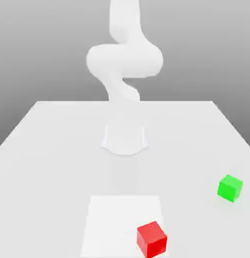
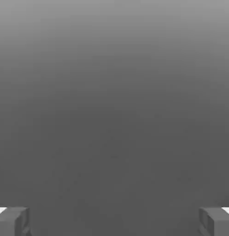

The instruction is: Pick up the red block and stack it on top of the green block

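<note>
The gripper of a white robot arm stood with its two fingers spread wide apart, facing each other across an open gap with a smooth grey backdrop beyond them. The fingers were dark grey, with small patches of bright white beside their outer parts. Outward from the gripper, the arm ran down through rounded, bulging joints to its base, which was set on a broad, pale counter. Away from the gripper and well apart from the arm's base, the red block rested on the counter's side nearer the exterior camera. It sat at a flat, whiter rectangular patch, by the edge of that patch toward the exterior view's right, its sides turned at an angle to the edge. Its faces showed in several shades of plain red, the darkest one turned toward the camera. The green block, also away from the gripper, lay on the bare counter farther toward the exterior view's right, clear of the white patch and somewhat closer to the level of the arm's base than the red one. It too was turned at an angle, with plain faces in lighter and deeper green. The two blocks stood well apart from each other, both at counter level. Farthest out, behind the arm and the counter's far edge, a grey background shaded from light above to darker below.
</note>
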